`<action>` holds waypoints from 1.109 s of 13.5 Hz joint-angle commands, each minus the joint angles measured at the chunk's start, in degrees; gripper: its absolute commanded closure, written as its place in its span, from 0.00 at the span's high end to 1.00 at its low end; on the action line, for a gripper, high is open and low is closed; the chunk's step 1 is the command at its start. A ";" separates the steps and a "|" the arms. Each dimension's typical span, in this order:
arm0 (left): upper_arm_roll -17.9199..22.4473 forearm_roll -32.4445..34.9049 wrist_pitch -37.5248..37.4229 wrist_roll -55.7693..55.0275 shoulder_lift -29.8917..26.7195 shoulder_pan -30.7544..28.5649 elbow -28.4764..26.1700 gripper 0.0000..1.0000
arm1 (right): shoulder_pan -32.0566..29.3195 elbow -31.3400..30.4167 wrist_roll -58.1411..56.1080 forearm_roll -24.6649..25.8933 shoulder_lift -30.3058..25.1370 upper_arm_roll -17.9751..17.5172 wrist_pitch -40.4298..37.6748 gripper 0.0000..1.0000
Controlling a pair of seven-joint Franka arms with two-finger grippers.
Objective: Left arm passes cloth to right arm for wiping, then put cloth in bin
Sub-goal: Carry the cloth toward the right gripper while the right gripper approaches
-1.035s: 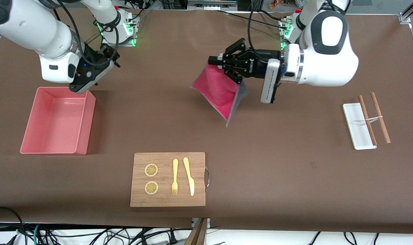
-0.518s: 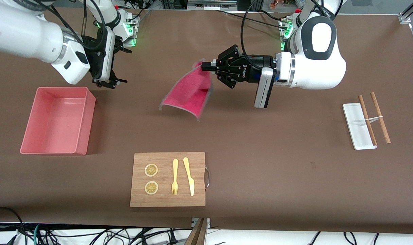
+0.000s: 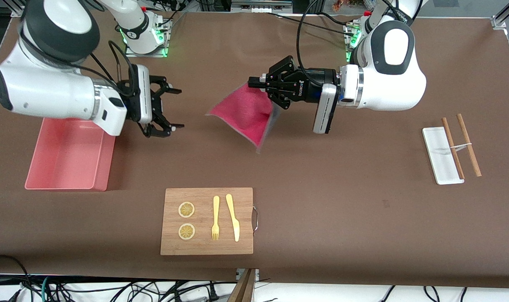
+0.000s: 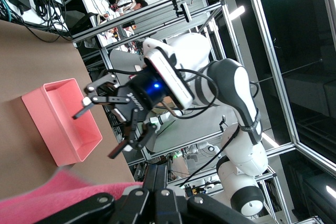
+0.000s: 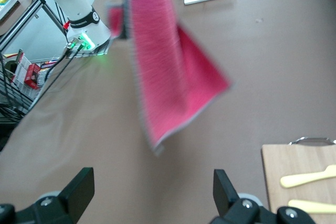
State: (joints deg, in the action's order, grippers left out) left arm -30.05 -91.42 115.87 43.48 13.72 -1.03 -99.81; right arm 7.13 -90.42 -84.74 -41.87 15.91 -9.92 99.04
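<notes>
My left gripper [image 3: 254,82] is shut on one corner of the crimson-pink cloth [image 3: 246,113] and holds it in the air over the middle of the table, so the cloth hangs down and slants. In the left wrist view the shut fingers [image 4: 156,174] pinch the cloth [image 4: 52,200]. My right gripper [image 3: 177,108] is open and empty, level with the cloth and facing it, with a gap between them. The right wrist view shows its gripper [image 5: 152,190] open with the cloth [image 5: 168,77] ahead of it. The pink bin [image 3: 66,155] stands empty at the right arm's end of the table.
A wooden board [image 3: 207,221] with two lemon slices, a fork and a knife lies near the front edge. A white tray [image 3: 441,155] with wooden chopsticks [image 3: 462,144] lies at the left arm's end.
My right arm swung from over the bin's edge toward the table's middle, and its open gripper now faces the cloth. The cloth swung on my left gripper, which shifted slightly.
</notes>
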 commanded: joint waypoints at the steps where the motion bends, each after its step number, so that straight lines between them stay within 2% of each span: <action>1: -0.19 -0.87 0.41 0.55 1.04 0.50 1.46 0.00 | 1.39 2.35 -1.22 -1.28 2.28 -0.81 2.81 1.00; 15: -0.10 -0.78 0.50 0.55 1.30 1.82 1.55 0.00 | 10.89 1.83 6.16 -1.46 5.44 -0.81 14.43 1.00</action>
State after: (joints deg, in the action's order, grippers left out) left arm -30.13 -91.42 115.88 43.48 14.10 0.32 -99.79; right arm 16.76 -89.18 -79.83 -42.44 19.86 -10.95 111.87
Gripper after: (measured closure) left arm 0.991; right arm 0.000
